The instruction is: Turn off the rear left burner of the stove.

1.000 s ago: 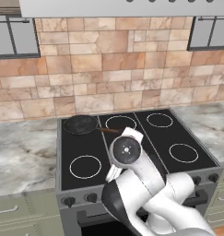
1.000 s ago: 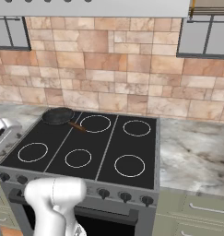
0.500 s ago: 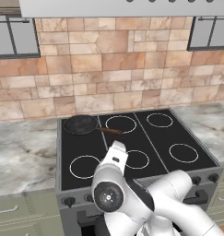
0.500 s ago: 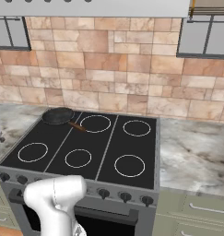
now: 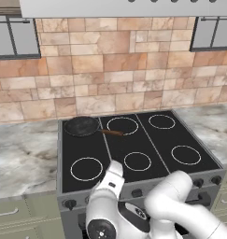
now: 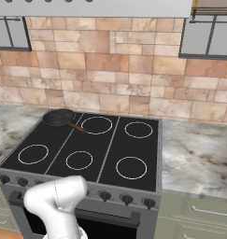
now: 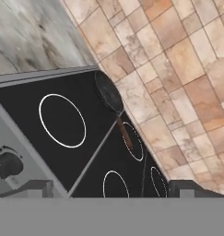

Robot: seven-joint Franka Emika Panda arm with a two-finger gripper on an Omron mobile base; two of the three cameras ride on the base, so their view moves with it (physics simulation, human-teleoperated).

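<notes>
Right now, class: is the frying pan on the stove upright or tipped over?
Upright. The frying pan sits flat on the stove's rear left burner, brown handle pointing right.

tan stone-tile wall (image 5: pixel 110 70), marble counter (image 6: pixel 199 158), perhaps windows (image 6: pixel 206 37)

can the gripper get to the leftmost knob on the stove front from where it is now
Probably yes. In the hand view the leftmost knob sits off to the left of the open gripper, on the stove front, with nothing between them. The frying pan sits up on the rear left burner, well out of the way.
</notes>
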